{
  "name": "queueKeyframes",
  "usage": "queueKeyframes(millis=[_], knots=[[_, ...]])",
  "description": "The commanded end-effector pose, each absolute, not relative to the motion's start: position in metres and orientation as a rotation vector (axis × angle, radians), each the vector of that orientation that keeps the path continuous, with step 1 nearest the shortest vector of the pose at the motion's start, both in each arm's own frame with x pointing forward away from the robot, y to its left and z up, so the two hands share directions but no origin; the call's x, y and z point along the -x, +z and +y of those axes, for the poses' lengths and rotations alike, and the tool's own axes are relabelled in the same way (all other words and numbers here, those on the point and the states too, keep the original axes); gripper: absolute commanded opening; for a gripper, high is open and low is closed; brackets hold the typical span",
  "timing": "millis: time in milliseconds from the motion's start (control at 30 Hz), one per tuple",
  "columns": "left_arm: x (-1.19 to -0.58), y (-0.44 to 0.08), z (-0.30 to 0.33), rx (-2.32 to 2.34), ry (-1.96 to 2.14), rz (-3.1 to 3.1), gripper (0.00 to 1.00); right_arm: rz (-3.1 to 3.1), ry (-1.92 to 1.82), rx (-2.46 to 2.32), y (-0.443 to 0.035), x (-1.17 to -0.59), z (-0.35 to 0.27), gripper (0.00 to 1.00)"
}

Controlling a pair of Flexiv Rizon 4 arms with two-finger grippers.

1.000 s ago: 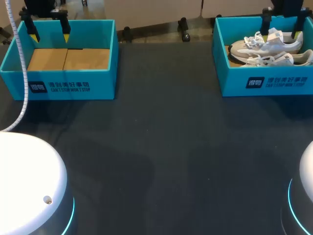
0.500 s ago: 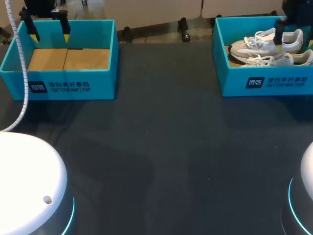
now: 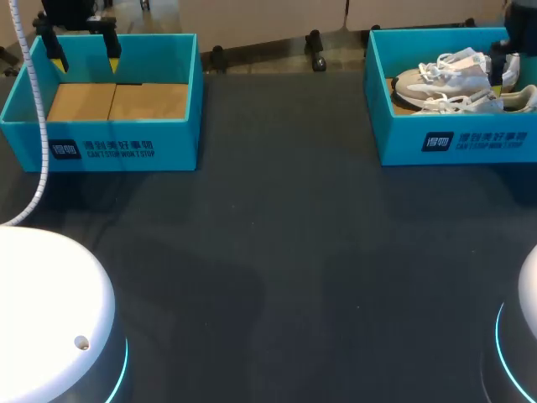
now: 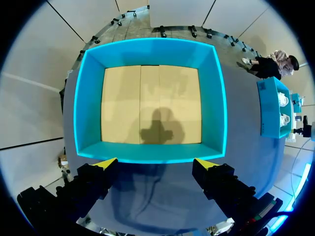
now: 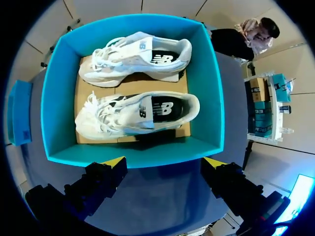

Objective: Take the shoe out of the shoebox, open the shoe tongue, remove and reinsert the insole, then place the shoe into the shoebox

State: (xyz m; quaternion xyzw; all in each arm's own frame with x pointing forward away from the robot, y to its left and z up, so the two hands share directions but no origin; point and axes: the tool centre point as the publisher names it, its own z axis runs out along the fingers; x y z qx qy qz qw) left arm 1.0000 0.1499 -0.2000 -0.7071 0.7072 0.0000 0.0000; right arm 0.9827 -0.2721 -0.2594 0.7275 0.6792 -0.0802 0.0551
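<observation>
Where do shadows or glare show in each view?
Left wrist view: a dark shadow lies on the cardboard floor of the empty shoebox. Right wrist view: a shadow runs under the shoe nearer the jaws. Head view: the white dome at lower left is washed out, bright, without detail.

The left gripper [image 4: 156, 164] hangs far left, 2 fingers spread wide; the right gripper [image 5: 165, 162] far right, fingers equally wide.
</observation>
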Motion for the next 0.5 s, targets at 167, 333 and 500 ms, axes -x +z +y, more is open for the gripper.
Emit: queueKeyframes(millis=[167,333,500], knots=[[-1.000,-0.200,0.150,2.221,0.000,2.222,1.00,2.100,-0.234,-2.164,-0.271,-0.993,-0.285,1.00],[-1.000,-0.200,0.150,2.221,0.000,2.222,1.00,2.105,-0.219,-2.161,-0.278,-1.000,-0.295,1.00],[-1.000,-0.200,0.150,2.221,0.000,2.222,1.00,2.132,-0.224,-2.139,-0.288,-1.006,-0.302,1.00]])
